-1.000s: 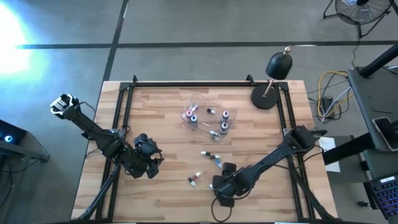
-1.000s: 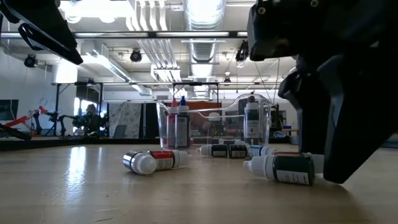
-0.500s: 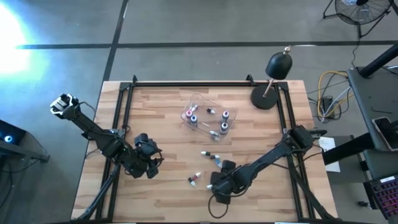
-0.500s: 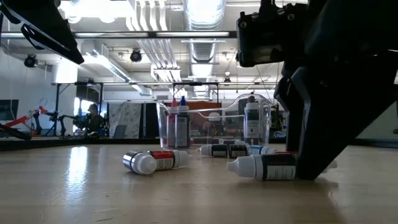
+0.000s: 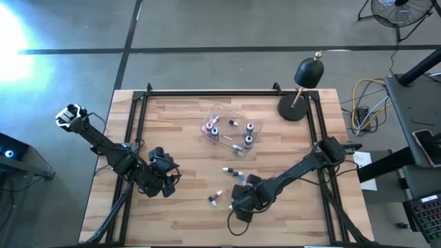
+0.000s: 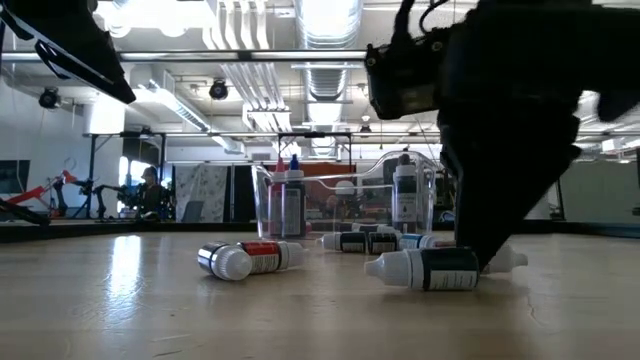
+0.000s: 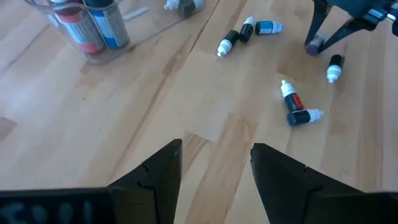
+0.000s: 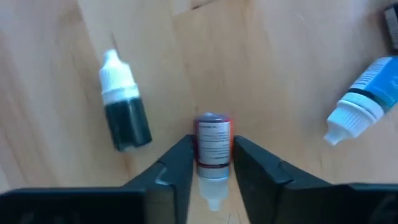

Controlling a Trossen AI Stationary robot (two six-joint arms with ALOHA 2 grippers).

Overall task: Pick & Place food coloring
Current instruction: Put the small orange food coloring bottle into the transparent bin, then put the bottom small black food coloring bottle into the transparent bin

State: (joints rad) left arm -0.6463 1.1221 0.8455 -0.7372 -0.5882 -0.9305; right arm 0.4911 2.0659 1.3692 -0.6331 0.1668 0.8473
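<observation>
R gripper low on the counter, jaws pinching 1 red-labelled food coloring bottle. 1 dark bottle and 1 blue bottle lie just beside. Clear tray holds approx 6 more. L gripper waits apart, jaws spread.

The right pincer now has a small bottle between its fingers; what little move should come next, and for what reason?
Probably a short straight lift. In the right wrist view the right pincer has closed on a red-labelled food coloring bottle that still looks low at the wooden table. Lifting first should clear the dark bottle lying beside it before carrying toward the clear tray.
</observation>
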